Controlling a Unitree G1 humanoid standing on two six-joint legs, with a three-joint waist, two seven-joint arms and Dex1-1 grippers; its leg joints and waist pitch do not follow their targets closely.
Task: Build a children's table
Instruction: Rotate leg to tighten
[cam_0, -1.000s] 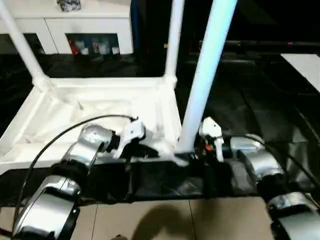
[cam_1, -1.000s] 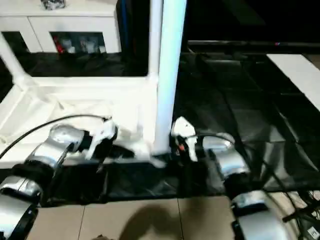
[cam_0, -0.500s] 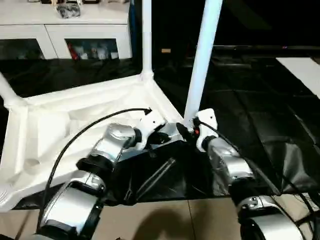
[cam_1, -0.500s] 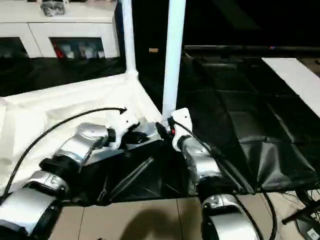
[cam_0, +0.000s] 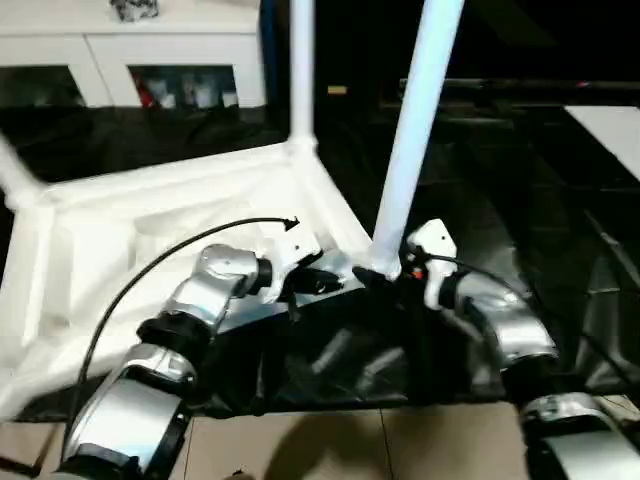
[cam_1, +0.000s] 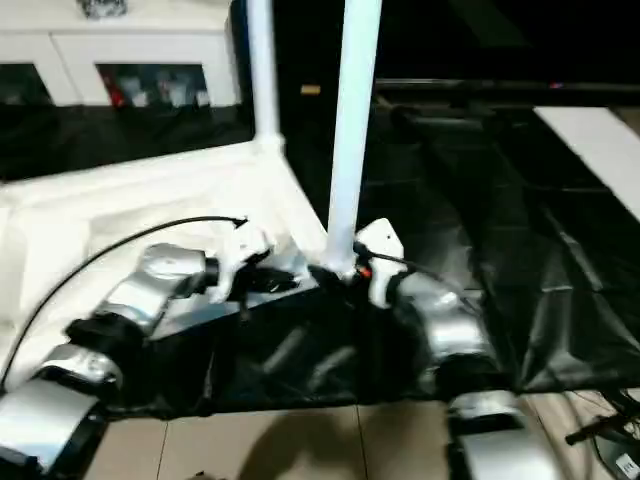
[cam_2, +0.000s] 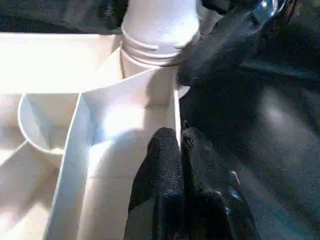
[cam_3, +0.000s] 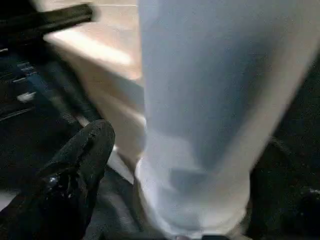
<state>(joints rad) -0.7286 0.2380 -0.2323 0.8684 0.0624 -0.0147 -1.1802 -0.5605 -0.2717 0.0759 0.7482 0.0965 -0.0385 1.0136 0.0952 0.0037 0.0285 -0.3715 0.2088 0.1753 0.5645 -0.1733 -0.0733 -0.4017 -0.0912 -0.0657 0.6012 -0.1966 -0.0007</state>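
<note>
White cabinet (cam_0: 130, 50) with glass doors at back, black sheet (cam_0: 520, 180) over beige tiled floor (cam_0: 300, 445)

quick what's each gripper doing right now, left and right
Left gripper: jaws closed, pinching the tabletop rim beside the near corner socket.
Right gripper: jaws open around the base of the near leg.

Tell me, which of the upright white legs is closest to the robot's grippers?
The near-corner leg, standing right between the left gripper and right gripper. The other two legs rise from far corners.
</note>
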